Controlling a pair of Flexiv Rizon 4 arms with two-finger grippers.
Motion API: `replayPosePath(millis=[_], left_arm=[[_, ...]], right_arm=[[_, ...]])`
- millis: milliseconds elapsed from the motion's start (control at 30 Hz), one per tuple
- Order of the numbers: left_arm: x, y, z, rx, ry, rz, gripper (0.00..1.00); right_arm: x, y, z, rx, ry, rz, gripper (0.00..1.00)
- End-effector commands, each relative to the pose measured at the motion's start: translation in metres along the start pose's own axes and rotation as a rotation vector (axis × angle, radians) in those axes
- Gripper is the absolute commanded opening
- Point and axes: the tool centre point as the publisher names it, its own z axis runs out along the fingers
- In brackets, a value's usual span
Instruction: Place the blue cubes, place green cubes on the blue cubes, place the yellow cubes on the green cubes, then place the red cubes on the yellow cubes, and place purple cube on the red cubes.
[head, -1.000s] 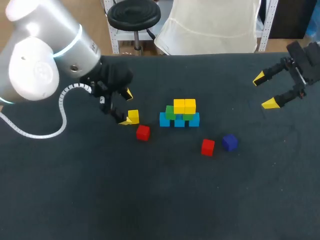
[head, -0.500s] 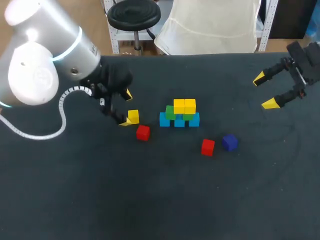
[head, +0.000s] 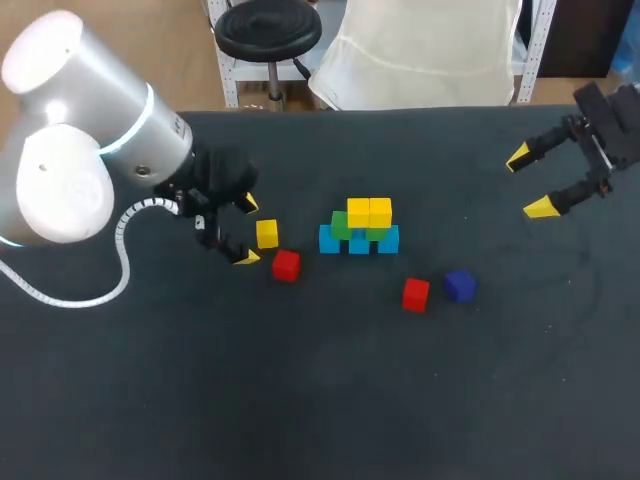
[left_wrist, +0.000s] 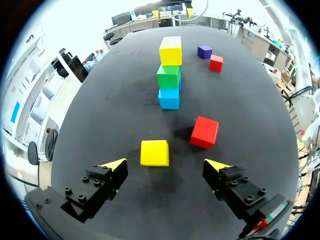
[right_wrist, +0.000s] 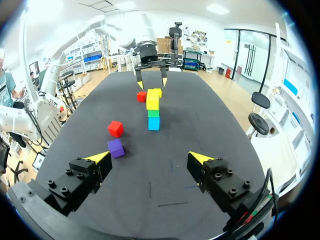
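Note:
A stack stands mid-table: a row of blue cubes (head: 359, 241), green cubes (head: 344, 226) on them, and yellow cubes (head: 369, 212) on top. A loose yellow cube (head: 266, 234) (left_wrist: 154, 152) lies left of the stack, just ahead of my open left gripper (head: 246, 231) (left_wrist: 165, 168), untouched by either finger. One red cube (head: 286, 265) (left_wrist: 204, 132) sits beside that gripper. Another red cube (head: 416, 294) and the purple cube (head: 460, 285) lie right of the stack. My right gripper (head: 530, 183) (right_wrist: 148, 157) hangs open and empty at the far right.
From the right wrist, the stack (right_wrist: 153, 112) lines up straight ahead, with the red cube (right_wrist: 115, 128) and purple cube (right_wrist: 116, 148) nearer, and my left gripper (right_wrist: 151, 72) beyond. The dark table (head: 320, 390) is bare along its front.
My left gripper has come down a little, close to the loose yellow cube, which stays in place. The right arm has not moved.

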Motion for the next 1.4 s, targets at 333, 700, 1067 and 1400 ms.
replayPosePath(millis=[333,700,1067,1400], left_arm=[[-0.005,0.021,0.011,0.013,-0.019,0.016,1.0],[-0.005,0.016,0.016,0.008,-0.034,0.022,0.62],[-0.005,0.012,0.018,0.011,-0.041,0.027,0.0],[-0.024,0.005,0.003,-0.008,-0.081,0.039,0.0]], right_arm=[[0.0,-0.001,0.0,-0.001,-0.002,-0.001,1.0],[0.0,-0.001,0.0,-0.001,-0.002,-0.001,1.0],[0.0,-0.001,0.0,-0.001,-0.002,-0.001,1.0],[0.0,-0.001,0.0,-0.001,-0.002,-0.001,1.0]])
